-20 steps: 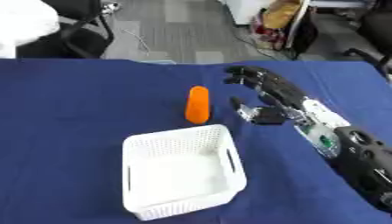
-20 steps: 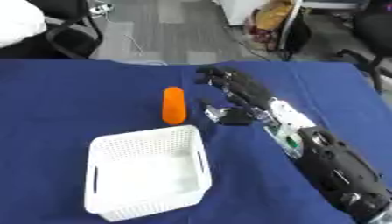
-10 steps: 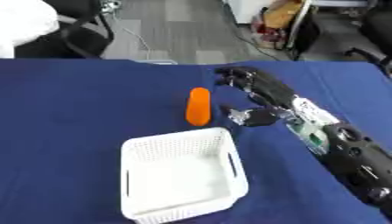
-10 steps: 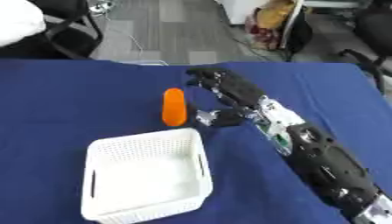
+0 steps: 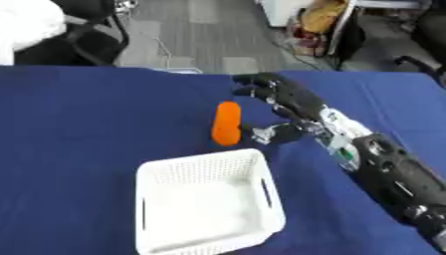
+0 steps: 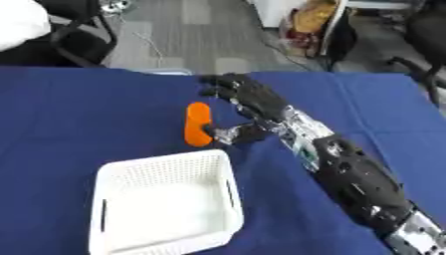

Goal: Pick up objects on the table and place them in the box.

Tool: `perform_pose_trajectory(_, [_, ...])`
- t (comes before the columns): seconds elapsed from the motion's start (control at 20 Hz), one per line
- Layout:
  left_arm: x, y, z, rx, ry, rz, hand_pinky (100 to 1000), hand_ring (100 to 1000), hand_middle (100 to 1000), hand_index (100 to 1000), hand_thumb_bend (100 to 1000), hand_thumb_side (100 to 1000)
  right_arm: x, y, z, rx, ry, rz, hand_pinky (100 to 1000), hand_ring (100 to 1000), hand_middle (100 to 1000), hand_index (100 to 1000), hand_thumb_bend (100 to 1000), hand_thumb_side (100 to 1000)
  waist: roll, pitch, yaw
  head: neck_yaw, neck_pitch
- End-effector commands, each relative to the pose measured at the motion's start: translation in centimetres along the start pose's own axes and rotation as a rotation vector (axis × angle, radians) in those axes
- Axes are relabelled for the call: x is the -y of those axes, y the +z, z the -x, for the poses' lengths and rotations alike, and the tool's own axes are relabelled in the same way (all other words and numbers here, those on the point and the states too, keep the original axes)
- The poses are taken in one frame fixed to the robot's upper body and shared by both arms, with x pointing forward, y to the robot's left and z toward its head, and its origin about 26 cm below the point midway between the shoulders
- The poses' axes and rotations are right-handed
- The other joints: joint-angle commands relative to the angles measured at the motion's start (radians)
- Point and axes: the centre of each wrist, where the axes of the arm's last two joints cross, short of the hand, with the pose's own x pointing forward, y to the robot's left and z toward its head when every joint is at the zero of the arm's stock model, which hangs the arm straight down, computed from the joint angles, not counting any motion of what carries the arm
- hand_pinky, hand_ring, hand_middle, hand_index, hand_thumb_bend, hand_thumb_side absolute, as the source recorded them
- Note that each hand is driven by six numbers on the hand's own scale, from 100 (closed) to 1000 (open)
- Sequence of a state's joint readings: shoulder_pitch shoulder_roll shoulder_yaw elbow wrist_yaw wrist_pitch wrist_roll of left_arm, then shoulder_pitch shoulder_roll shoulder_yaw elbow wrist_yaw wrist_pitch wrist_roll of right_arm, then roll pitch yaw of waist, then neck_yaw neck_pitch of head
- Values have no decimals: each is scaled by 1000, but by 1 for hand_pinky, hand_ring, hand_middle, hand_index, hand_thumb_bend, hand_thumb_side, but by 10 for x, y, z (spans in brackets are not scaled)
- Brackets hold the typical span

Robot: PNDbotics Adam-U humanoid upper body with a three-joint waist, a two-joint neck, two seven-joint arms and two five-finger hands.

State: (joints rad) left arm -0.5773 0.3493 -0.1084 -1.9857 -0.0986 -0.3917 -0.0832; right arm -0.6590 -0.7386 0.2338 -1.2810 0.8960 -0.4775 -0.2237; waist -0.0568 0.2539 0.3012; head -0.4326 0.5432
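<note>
Blue cloth-covered table (image 5: 78,129) carrying, nearest, a white perforated plastic basket (image 5: 205,204). Beyond its far rim stands an orange plastic cup. Right hand (image 5: 283,99), fingers spread apart, flanks the object, thumb beside its near end.

A blue table (image 5: 78,124) bears an orange object (image 5: 226,123) and a white basket (image 5: 205,201)

Right hand (image 5: 283,107) open at frame centre, thumb just beside orange object (image 5: 226,123), white basket (image 5: 205,203) below, blue table (image 5: 78,124)
</note>
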Motion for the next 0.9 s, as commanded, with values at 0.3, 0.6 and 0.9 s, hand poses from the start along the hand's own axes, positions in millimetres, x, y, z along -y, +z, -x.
perform_pose_trajectory(0.3, [-1,-12,-5,46,13,-13,898,799,880,867,173,939,27,-3,13,3,51,49,871,837,922,880,401,1000,-10,-8,25,-36,-25])
perform_pose_trajectory(0.6, [1,-17,-6,60,30,-23,897,799,880,870,175,938,33,-4,13,1,38,52,874,837,911,896,464,1000,-23,-5,47,-44,-29])
perform_pose_trajectory(0.9, [2,-21,-7,70,42,-27,897,799,880,873,177,938,35,-2,14,-24,13,51,874,835,914,936,546,1000,-31,-1,60,-48,-28])
